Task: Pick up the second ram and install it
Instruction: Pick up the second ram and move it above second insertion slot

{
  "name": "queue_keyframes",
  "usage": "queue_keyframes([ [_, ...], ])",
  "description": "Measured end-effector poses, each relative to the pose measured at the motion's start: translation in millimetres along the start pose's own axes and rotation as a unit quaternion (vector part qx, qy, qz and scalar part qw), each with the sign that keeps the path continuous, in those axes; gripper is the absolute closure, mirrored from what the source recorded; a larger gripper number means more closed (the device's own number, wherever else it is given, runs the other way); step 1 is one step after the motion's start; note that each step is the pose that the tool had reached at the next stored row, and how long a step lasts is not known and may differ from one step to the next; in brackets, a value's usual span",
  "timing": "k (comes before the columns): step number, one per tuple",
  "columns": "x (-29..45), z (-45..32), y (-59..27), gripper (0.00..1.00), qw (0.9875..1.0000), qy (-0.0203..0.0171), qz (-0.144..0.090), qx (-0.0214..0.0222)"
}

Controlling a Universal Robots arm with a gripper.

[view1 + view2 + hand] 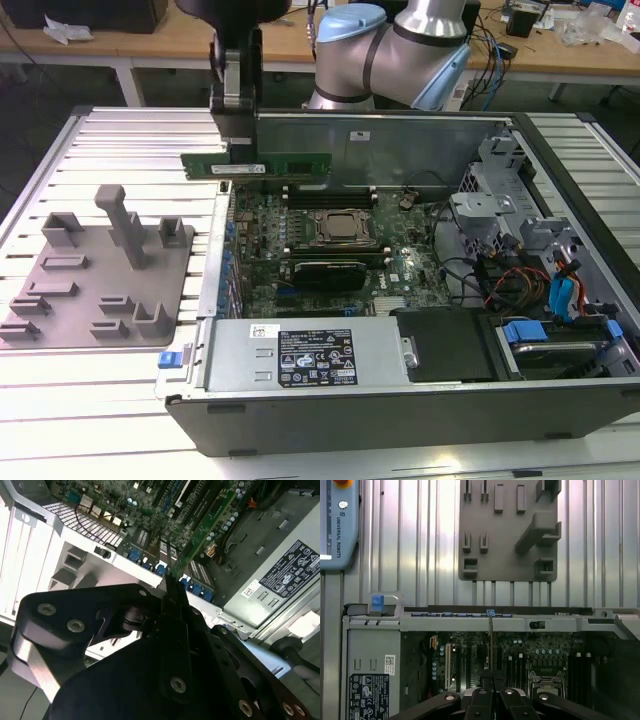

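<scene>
The second ram (270, 165) is a long green stick held level and edge-down in the air, over the far left corner of the open computer case (400, 400). My gripper (240, 152) is shut on it near the stick's left half. In the first wrist view the ram (490, 640) shows edge-on as a thin dark line rising from the fingertips (483, 694) over the motherboard. My gripper (172, 592) hangs above the board in the second wrist view. The memory slots (330, 192) lie just below and to the exterior view's right of the stick.
A grey fixture plate (100, 275) with upright posts lies on the slatted table at the exterior view's left of the case. The silver processor (345, 228) sits mid-board. The power supply (300, 365), drive bays and cable bundles (540, 280) crowd the near and right sides.
</scene>
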State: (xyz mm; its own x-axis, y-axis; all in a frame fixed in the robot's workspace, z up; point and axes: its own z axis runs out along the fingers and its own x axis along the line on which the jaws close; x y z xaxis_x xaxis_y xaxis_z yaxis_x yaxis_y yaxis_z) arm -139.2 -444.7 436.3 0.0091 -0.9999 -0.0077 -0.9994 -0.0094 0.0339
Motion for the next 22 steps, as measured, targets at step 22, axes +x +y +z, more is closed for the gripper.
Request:
queue_keyframes([
  [22, -10.4, 28.7, -95.1, 0.91, 1.0000, -0.0001, 0.000, -0.0082],
])
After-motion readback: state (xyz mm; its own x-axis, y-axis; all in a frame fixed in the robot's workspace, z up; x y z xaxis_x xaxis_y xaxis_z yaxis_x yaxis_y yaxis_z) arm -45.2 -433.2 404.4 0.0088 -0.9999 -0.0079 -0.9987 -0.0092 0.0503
